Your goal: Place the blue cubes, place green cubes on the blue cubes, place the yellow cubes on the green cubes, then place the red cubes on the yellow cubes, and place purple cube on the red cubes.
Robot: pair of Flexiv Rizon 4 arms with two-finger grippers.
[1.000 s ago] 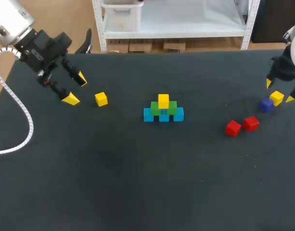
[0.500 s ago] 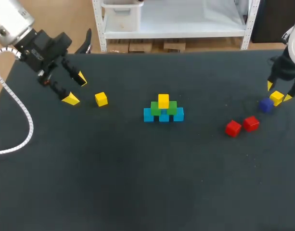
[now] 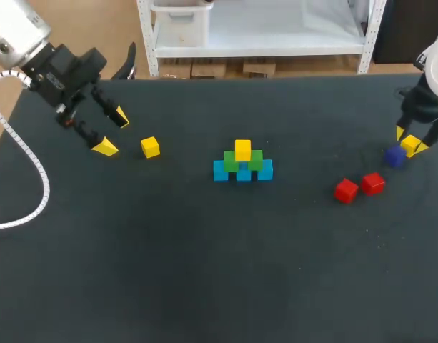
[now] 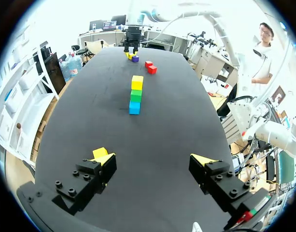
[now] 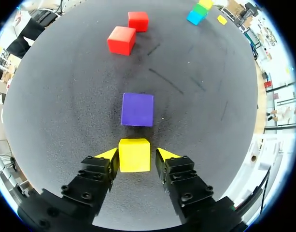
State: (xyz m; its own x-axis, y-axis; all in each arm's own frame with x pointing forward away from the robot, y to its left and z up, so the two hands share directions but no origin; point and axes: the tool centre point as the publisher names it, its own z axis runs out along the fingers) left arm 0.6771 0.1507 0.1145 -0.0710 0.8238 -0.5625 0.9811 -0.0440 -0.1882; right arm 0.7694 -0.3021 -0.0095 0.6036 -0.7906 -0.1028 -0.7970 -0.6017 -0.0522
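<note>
At the table's middle stands a stack: three blue cubes (image 3: 243, 174), two green cubes (image 3: 244, 160) on them, one yellow cube (image 3: 242, 149) on top. It also shows in the left wrist view as the stack (image 4: 135, 94), far ahead of the fingers. My right gripper (image 3: 411, 143) is at the far right, down over a second yellow cube (image 5: 134, 154). That cube sits between its fingers; one touches it and a thin gap shows at the other. The purple cube (image 5: 137, 109) lies just ahead. My left gripper (image 3: 111, 131) hangs open and empty at the far left.
Two red cubes (image 3: 346, 190) (image 3: 373, 183) lie left of the purple cube (image 3: 395, 156). A third yellow cube (image 3: 150, 147) rests on the table just right of my left gripper (image 4: 153, 162). The table's right edge is close behind my right gripper.
My right gripper's fingers have drawn in around the yellow cube beside the purple one. The left arm and all other cubes have stayed put.
</note>
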